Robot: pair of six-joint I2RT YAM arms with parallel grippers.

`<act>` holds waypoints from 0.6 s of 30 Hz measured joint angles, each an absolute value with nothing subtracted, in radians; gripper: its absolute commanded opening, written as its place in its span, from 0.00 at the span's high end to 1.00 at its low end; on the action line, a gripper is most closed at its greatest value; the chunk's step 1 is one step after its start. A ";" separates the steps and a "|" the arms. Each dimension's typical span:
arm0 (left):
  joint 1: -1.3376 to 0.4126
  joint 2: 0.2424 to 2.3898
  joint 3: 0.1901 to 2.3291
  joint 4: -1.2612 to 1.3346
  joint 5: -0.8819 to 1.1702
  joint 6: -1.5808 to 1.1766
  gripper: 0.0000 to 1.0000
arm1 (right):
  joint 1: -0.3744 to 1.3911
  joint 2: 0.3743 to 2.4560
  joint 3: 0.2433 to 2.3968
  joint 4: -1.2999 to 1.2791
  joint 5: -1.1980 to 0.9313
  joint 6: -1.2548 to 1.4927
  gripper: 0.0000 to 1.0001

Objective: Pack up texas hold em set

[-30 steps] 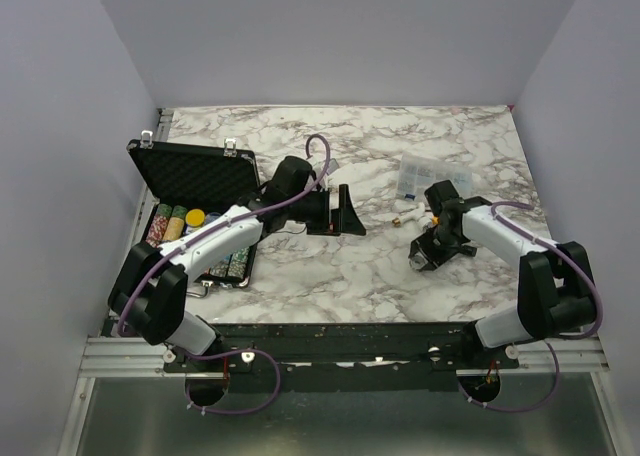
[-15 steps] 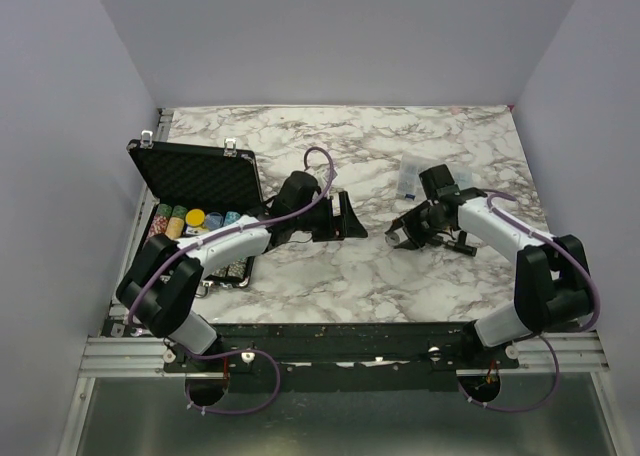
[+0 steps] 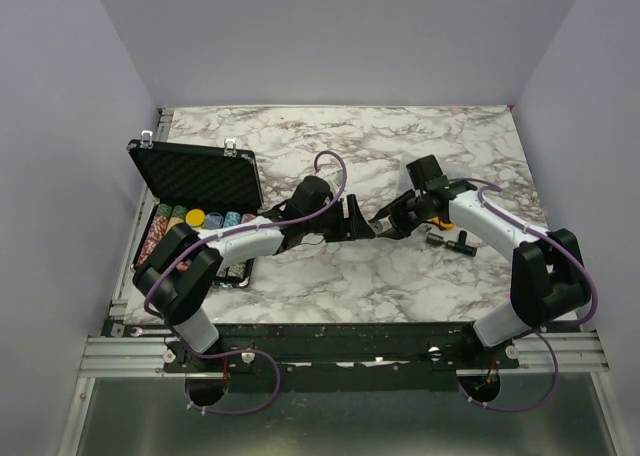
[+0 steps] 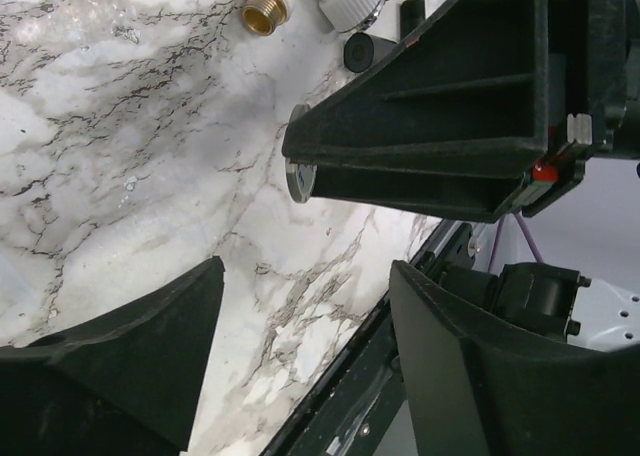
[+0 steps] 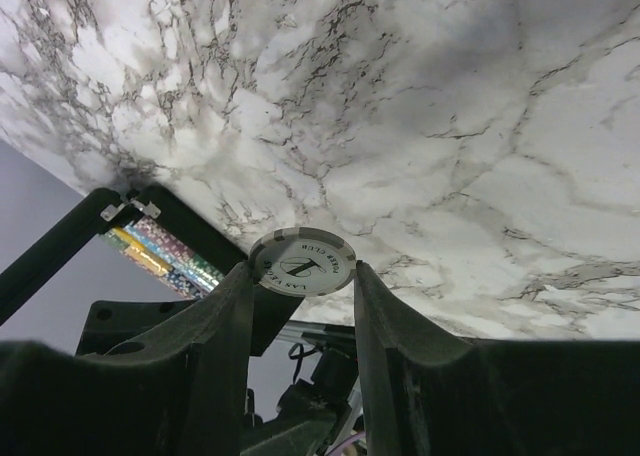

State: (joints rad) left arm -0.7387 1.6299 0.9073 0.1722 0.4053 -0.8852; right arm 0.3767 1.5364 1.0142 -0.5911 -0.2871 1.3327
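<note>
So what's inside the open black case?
Rows of coloured poker chips lie in the black case. The left arm covers the nearer part, so what's there can't be seen.

My left gripper [image 4: 305,276]: jaws apart above marble table [image 4: 120,126]. Ahead: right gripper [image 4: 320,161] pinching poker chip [image 4: 297,181] edge-on. Beyond: brass fitting [image 4: 265,6].

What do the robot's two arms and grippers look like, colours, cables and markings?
The left arm and right arm are white shell links between bulky black joints; a lilac cable loops along each. The left gripper and right gripper have black, wedge-shaped plastic fingers. A small red mark sits on the right gripper's body.
</note>
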 measured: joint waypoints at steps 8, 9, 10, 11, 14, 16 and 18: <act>-0.741 1.673 0.941 0.178 0.382 -0.895 0.52 | 0.403 1.545 1.043 -0.586 -0.304 1.347 0.79; -0.741 1.675 0.943 0.179 0.375 -0.895 0.54 | 0.407 1.545 1.047 -0.584 -0.305 1.350 0.79; -0.741 1.676 0.944 0.178 0.370 -0.897 0.57 | 0.410 1.545 1.048 -0.583 -0.305 1.352 0.79; -0.741 1.678 0.947 0.178 0.364 -0.899 0.58 | 0.413 1.545 1.050 -0.582 -0.306 1.354 0.79; -0.741 1.681 0.960 0.177 0.343 -0.900 0.63 | 0.421 1.545 1.052 -0.577 -0.306 1.359 0.80; -0.741 1.682 0.974 0.174 0.327 -0.900 0.66 | 0.426 1.545 1.052 -0.577 -0.306 1.362 0.80; -0.741 1.686 0.987 0.167 0.323 -0.898 0.70 | 0.427 1.545 1.052 -0.574 -0.305 1.364 0.80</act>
